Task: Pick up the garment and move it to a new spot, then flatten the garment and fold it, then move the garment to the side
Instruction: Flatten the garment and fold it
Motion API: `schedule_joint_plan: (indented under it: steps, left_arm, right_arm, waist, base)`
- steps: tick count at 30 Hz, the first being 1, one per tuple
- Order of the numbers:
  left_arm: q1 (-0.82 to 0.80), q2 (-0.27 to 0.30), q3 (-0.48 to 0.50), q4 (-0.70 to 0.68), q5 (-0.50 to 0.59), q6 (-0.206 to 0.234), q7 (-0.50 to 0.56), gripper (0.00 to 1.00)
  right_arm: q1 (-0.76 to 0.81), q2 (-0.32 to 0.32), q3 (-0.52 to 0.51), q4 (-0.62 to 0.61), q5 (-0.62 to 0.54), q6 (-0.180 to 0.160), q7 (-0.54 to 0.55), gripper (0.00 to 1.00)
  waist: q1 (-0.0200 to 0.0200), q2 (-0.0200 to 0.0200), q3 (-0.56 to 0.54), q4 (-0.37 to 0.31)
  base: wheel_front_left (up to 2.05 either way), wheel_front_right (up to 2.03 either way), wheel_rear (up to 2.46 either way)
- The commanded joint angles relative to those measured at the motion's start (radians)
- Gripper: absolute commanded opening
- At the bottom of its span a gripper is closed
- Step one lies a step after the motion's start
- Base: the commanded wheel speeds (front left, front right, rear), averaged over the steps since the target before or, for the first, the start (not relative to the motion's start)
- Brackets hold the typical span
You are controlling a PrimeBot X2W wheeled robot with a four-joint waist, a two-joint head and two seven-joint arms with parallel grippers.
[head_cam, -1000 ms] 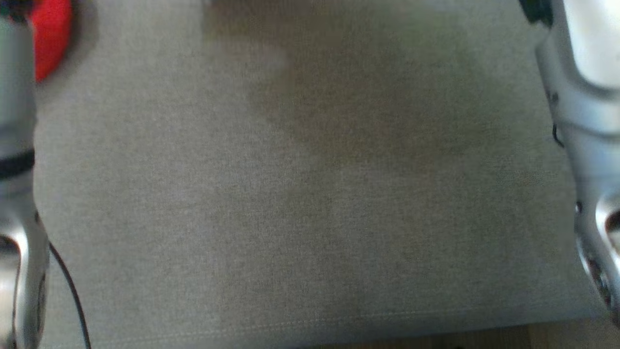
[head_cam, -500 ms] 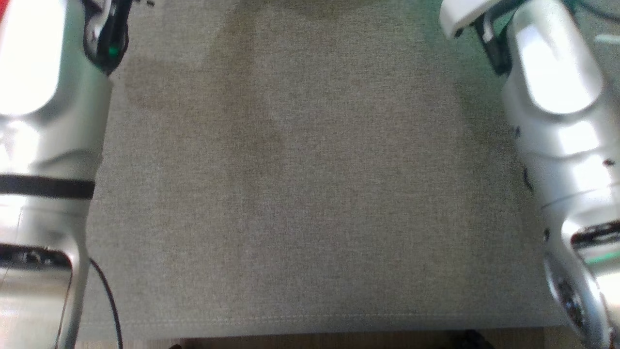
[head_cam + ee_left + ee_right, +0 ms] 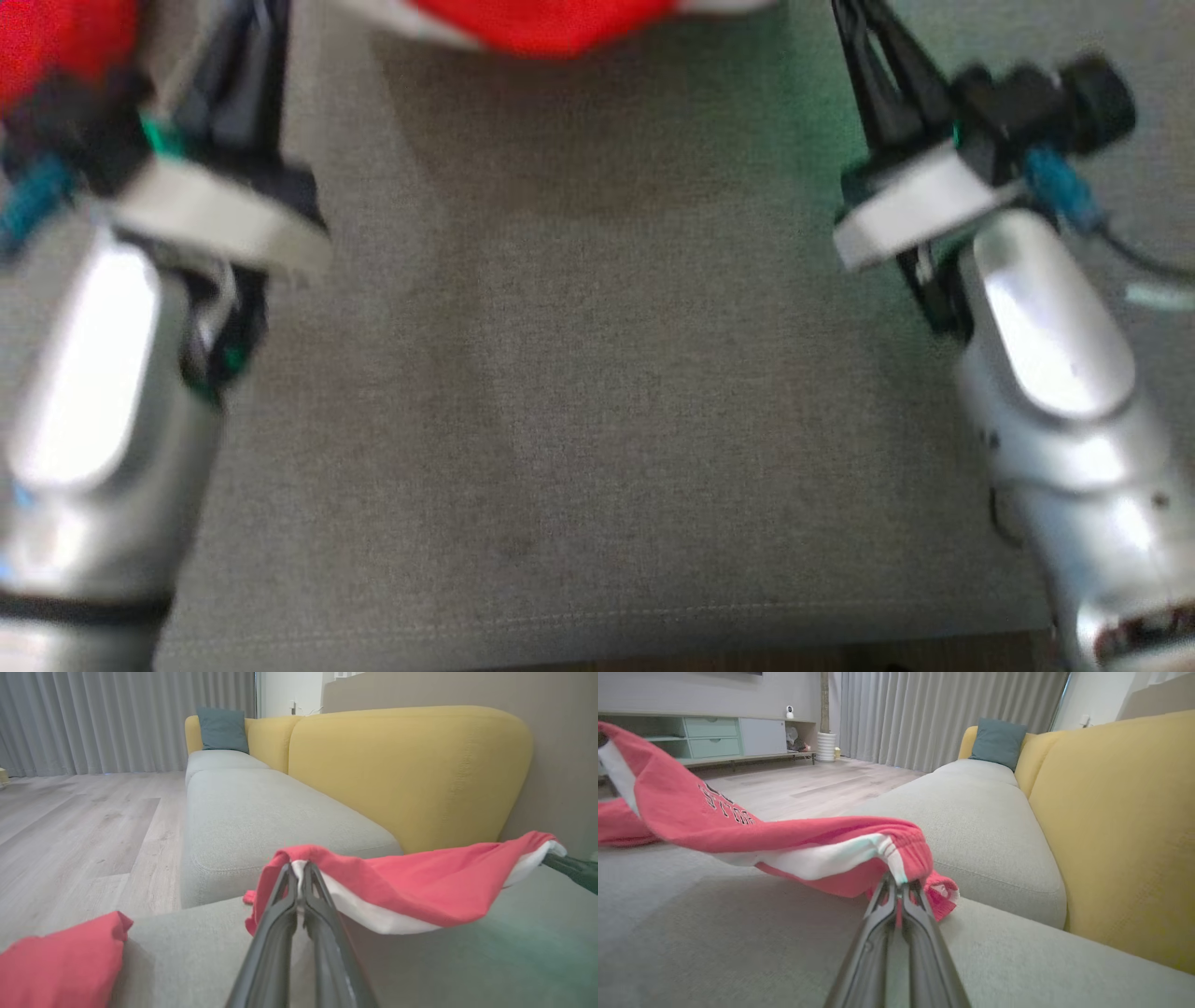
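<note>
"Starting from the left gripper [image 3: 299,868], what is held?"

"Its two dark fingers are seen pressed together on a fold of the red and white garment [image 3: 397,891], right at the tips, at 12 o'clock in the left wrist view. The same is seen for the right gripper [image 3: 900,884]. Its jaws are closed on the elastic hem, with almost no gap left."

"And where is the garment found from there?"

"It is stretched between the two grippers. From the left one it runs out toward 3 o'clock, until the other arm's fingers are met near the frame edge. From the right one it runs out toward 10 o'clock. In the head view the span is cut by the top edge at 12 o'clock, so the long axis is laid from 9 to 3 across the robot. The middle is sagging, but it appears lifted from the grey seat cushion [image 3: 597,392], as a shadow is cast below it. One more red cloth is lying on the cushion, at 8 o'clock in the left wrist view. It is seen to lie apart from the held span."

"Which arm is nearer, then?"

"Neither is favoured, since each end is gripped. It is judged that the coming move must be made by both arms together, at equal pace, so that the cloth is carried or laid down along the same 9-to-3 line and is not bunched. The yellow backrest [image 3: 402,774] is beyond to the right and should be avoided."
</note>
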Motion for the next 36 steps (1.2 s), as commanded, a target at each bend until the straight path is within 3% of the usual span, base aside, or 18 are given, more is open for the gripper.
schedule_joint_plan:
  steps: [1,15,21,32,36]
  left_arm:
    - [0.047,0.05,0.05,-0.077,-0.008,0.018,-0.01,0.0]
    - [0.612,0.032,0.044,-0.498,0.006,0.191,-0.012,0.0]
    - [0.737,0.04,0.028,-0.581,0.008,0.222,-0.002,0.0]
    - [0.872,0.088,0.025,-0.796,0.049,0.284,0.052,0.0]
    - [0.878,0.097,0.013,-0.801,0.042,0.282,0.088,0.0]
  right_arm:
    - [0.058,0.006,0.007,-0.061,0.017,0.007,-0.009,0.0]
    - [0.546,-0.004,-0.059,-0.333,0.04,0.007,-0.009,0.0]
    - [0.676,-0.028,-0.047,-0.443,0.034,0.007,0.026,0.0]
    - [0.836,-0.08,-0.071,-0.769,0.019,0.007,0.153,0.0]
    - [0.873,-0.079,-0.075,-0.791,0.036,0.007,0.191,0.0]
  waist:
    - [-0.0001,0.0,-0.045,-0.004]
    - [-0.0001,0.0,-0.252,0.019]
    - [-0.0001,0.0,-0.294,0.012]
    - [-0.0001,0.0,-0.322,-0.017]
    - [-0.0001,0.0,-0.32,-0.027]
  base:
    - [0.0,0.0,0.0]
    - [0.0,0.0,0.0]
    - [0.0,0.0,0.0]
    - [0.0,0.0,0.0]
    - [0.0,0.0,0.0]
